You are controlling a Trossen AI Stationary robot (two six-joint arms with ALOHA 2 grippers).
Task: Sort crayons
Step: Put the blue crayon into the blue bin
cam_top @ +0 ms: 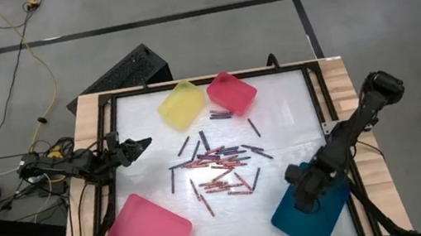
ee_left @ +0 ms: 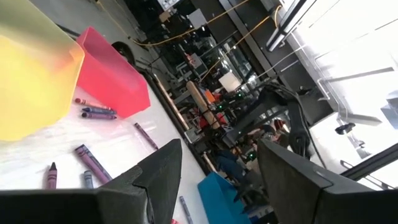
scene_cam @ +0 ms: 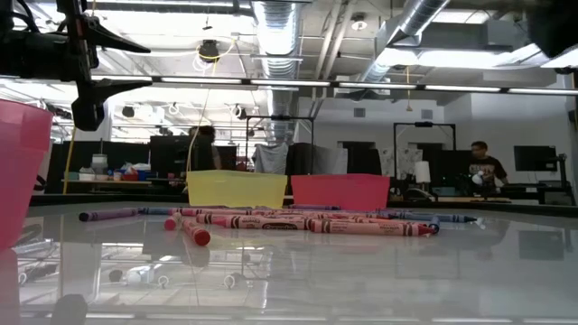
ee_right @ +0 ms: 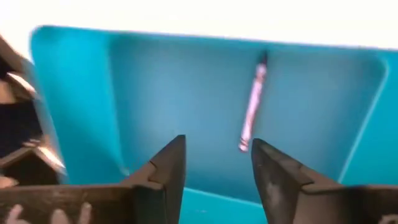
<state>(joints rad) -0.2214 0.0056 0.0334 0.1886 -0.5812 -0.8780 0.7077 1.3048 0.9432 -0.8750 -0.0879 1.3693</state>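
Several crayons [cam_top: 219, 167] lie scattered mid-table, red and dark ones; the low view shows them [scene_cam: 298, 222] flat on the table. My right gripper [ee_right: 217, 163] points down over the teal tray [cam_top: 319, 217] at the near right, open, with nothing between its fingers. Beyond its fingers one purple crayon [ee_right: 252, 115] shows inside the teal tray [ee_right: 155, 93]; whether it lies on the floor or is in the air, I cannot tell. My left gripper [cam_top: 138, 145] waits open at the table's left edge, roughly level, also seen in its wrist view [ee_left: 217, 177].
A yellow tray [cam_top: 182, 104] and a red tray [cam_top: 232, 92] stand at the far middle, with a few crayons [cam_top: 222, 115] beside them. A large pink tray [cam_top: 148, 232] sits at the near left. A dark frame [cam_top: 205, 82] borders the white table top.
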